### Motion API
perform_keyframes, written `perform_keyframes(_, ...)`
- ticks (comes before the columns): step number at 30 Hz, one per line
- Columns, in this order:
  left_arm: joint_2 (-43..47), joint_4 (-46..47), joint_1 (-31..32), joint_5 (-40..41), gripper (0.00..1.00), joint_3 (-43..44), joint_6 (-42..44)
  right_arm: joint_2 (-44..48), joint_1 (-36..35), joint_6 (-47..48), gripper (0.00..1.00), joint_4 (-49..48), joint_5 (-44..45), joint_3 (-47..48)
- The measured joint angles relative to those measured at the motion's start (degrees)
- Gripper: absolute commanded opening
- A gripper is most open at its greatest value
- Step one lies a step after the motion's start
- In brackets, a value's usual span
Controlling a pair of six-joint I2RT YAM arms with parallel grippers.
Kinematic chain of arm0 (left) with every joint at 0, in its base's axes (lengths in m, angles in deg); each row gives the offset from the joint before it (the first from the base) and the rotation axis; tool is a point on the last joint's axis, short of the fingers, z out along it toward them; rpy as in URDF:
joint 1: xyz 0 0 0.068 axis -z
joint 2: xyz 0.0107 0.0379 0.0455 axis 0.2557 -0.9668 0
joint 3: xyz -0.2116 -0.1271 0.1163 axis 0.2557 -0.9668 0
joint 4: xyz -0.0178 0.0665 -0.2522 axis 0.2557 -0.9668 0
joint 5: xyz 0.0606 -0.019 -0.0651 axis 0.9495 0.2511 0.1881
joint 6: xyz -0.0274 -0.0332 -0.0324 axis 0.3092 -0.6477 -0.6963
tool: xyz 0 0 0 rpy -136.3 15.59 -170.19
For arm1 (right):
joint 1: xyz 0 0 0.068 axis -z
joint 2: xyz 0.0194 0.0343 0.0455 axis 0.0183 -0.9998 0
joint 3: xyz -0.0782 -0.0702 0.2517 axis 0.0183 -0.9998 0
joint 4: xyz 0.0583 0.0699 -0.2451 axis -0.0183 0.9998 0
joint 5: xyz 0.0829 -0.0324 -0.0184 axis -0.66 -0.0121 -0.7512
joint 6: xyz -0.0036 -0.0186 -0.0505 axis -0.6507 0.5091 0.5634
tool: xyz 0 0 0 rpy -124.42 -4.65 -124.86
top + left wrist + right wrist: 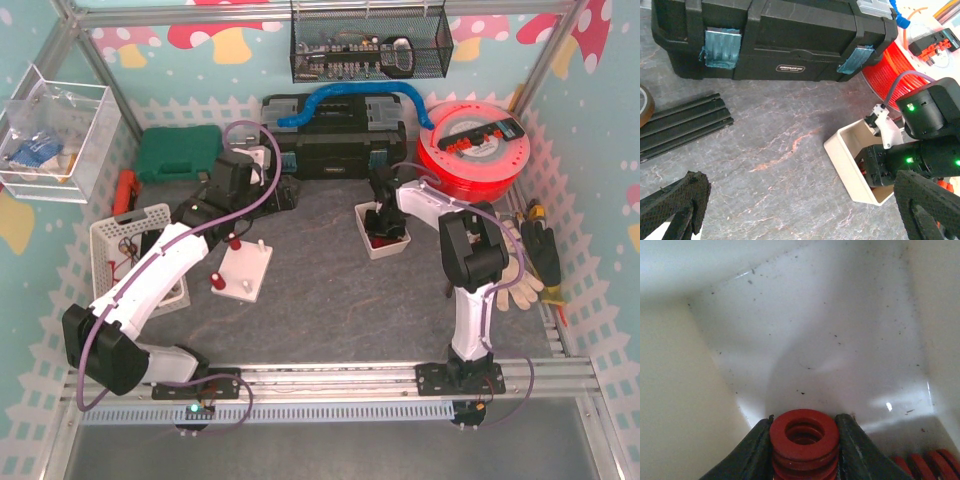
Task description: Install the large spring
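My right gripper (804,422) reaches down into the white bin (815,340) and is shut on the large spring (804,440). The spring is red with thick coils, and its open end faces the camera between the two dark fingers (757,447). From above, the right gripper (385,222) sits inside this bin (365,232). A white plate with upright pegs (243,268) lies left of centre, with small red pieces (215,279) on it. My left gripper (802,215) hangs open over bare table, with nothing between its fingers (675,205). In the top view it (262,170) is behind the peg plate.
More red springs (920,462) lie in the bin's corner. A black toolbox (775,40) stands at the back, with an orange reel (885,65) to its right and a black rail (685,122) on the table. A white basket (120,240) stands at the left and gloves (525,275) lie at the right.
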Motion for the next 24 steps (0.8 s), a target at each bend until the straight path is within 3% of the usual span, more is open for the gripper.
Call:
perform_keyframes(5, 0.0, -0.3, 0.0, 1.2, 0.99, 0.0, 0.0, 0.0, 0.0, 0.0, 0.18, -2.4, 1.1, -0.2)
perform_keyframes(14, 0.0, -1.2, 0.0, 3.6, 0.99, 0.7, -2.7, 3.0, -0.3, 3.3, 0.11, -7.5, 2.4, -3.5)
perform_keyframes(24, 3.2, -3.6, -0.1, 4.4, 0.98, -0.4, -8.6, 20.5, -0.3, 9.2, 0.08, -16.0, 2.7, -12.5)
